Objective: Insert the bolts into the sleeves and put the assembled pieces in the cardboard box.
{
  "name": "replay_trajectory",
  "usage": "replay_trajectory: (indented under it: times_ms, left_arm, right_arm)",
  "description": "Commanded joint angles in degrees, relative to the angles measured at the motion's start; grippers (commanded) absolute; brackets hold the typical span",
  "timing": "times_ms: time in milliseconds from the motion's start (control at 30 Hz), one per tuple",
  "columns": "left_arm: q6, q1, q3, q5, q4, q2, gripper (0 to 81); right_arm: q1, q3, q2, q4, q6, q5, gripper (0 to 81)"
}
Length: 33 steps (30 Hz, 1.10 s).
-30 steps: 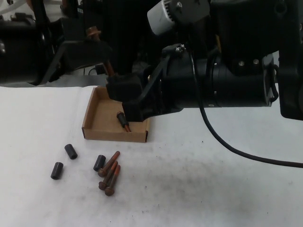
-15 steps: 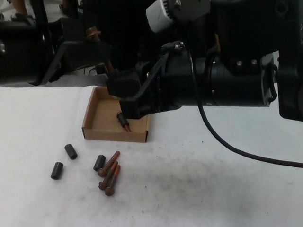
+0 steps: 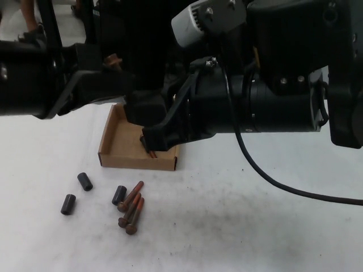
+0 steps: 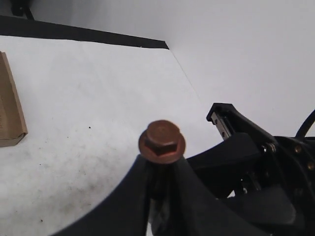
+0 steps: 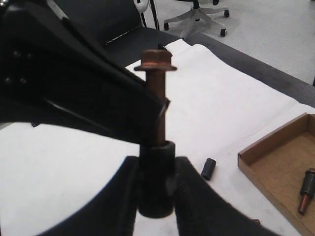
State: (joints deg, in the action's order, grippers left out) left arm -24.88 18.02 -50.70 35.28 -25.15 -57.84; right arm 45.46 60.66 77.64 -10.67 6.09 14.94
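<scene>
Bolt (image 3: 113, 59) has come lower, nearer the sleeve (image 5: 156, 169).

Assembled piece (image 3: 152, 153) in the cardboard box (image 3: 122, 148) mostly behind an arm (image 3: 255, 107); bolt (image 5: 155, 64) tip inside the sleeve (image 5: 156, 172).

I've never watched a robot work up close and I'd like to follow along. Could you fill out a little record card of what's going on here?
left gripper: shut on a bolt
right gripper: shut on a sleeve; the bolt's shaft meets its top
cardboard box: holds one assembled piece
loose sleeves: three on the bench
loose bolts: three, lying together beside one sleeve
</scene>
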Motion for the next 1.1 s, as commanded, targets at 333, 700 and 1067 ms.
replay_trajectory:
  times_ms: [333,700,1067]
  left_arm:
    - [1.3,-0.1,-0.1,2.5,-0.6,0.7,34.6]
    - [-1.8,-0.1,-0.1,2.5,0.8,0.7,51.1]
    - [-1.3,-0.2,-0.2,0.9,0.0,8.2,42.8]
  right_arm:
    - [-0.2,0.5,-0.5,1.5,-0.2,-0.7,0.2]
    - [-0.2,0.5,-0.5,1.5,-0.3,-0.7,0.2]
    - [-0.6,0.9,2.3,0.7,-3.6,-3.1,0.2]
